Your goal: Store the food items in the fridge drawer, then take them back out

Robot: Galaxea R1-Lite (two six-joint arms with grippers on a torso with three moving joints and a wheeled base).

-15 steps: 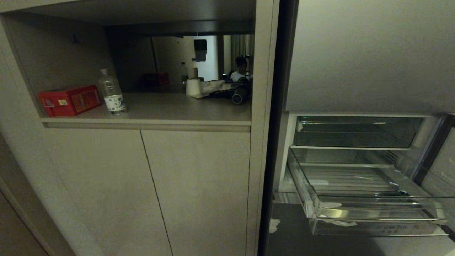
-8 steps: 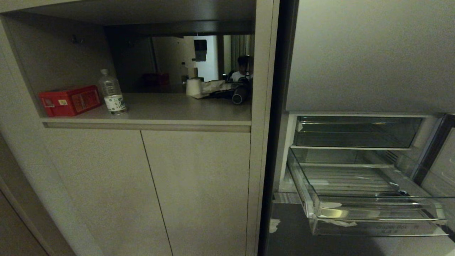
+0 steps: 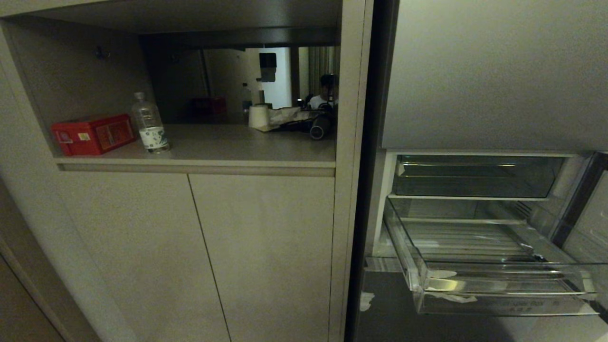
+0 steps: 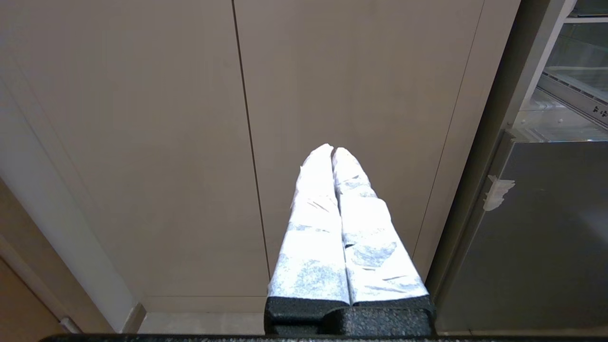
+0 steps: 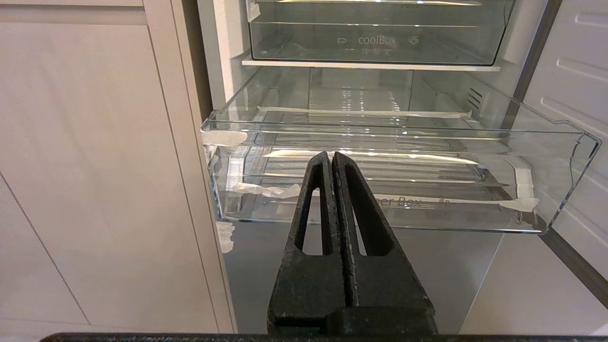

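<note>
The drawer (image 3: 494, 280) is standing pulled out at the lower right of the head view, below a shallower tray (image 3: 475, 176) that is sitting pushed in. Through its clear walls only the ribbed floor and some strips of tape are showing; no food items are appearing in it or anywhere else in view.

The right claw (image 5: 332, 154) is pointing at the drawer's front wall in the centre of its wrist view, its fingers pressed together on nothing. The left claw (image 4: 332, 149) is facing the cabinet doors (image 4: 332, 95) in the middle of its view, its wrapped fingers also together and carrying nothing. Neither arm is showing in the head view.

On the shelf (image 3: 228, 142) at the upper left, a red box (image 3: 92, 134) and a bottle (image 3: 149, 124) are standing side by side.

Judging by the bare drawer and idle claws, the work is either just beginning or already finishing; which one cannot be told. If beginning, the next move is calling for finding the food, which means looking beyond what is showing here.
</note>
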